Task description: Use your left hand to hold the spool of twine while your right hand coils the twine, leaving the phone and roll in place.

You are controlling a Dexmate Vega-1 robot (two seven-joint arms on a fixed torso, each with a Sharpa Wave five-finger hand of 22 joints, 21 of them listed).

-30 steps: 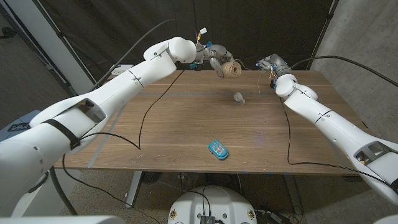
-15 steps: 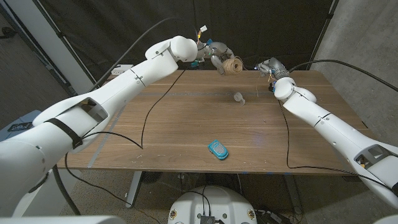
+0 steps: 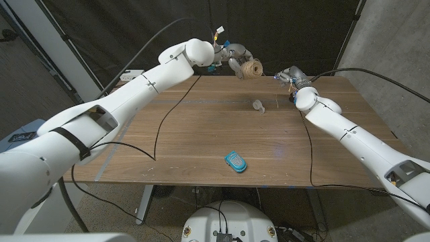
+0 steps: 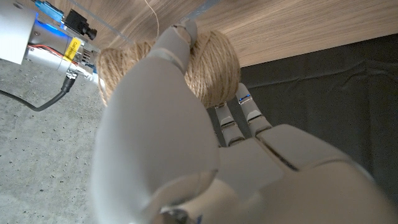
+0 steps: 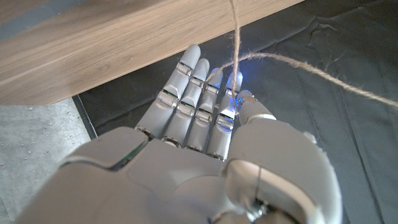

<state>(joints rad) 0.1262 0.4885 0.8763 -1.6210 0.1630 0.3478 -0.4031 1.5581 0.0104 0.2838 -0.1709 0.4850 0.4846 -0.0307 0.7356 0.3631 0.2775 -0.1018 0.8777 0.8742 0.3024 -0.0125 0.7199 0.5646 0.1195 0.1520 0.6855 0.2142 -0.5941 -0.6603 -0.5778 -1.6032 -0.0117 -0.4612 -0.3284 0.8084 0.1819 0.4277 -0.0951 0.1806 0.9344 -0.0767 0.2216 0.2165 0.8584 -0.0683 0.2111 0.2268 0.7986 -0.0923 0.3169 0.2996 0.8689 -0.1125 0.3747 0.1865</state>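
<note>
My left hand (image 3: 234,59) grips the tan spool of twine (image 3: 252,68) in the air above the table's far edge; in the left wrist view its fingers (image 4: 177,46) wrap over the spool (image 4: 214,68). My right hand (image 3: 289,73) hovers at the far edge to the spool's right. Its fingers (image 5: 199,93) are straight and close together, and the twine (image 5: 292,62) is pinched between thumb and forefinger. The small roll (image 3: 258,105) sits on the table below the spool. The teal phone (image 3: 235,161) lies near the front edge.
The wooden table (image 3: 201,134) is crossed by black cables (image 3: 156,128) (image 3: 311,148) on the left and along the right arm. A dark curtain hangs behind the table, with a concrete wall at the right.
My left hand has lifted the spool slightly up and back. My right hand has shifted a little toward the spool along the far edge. Phone and roll have not moved.
</note>
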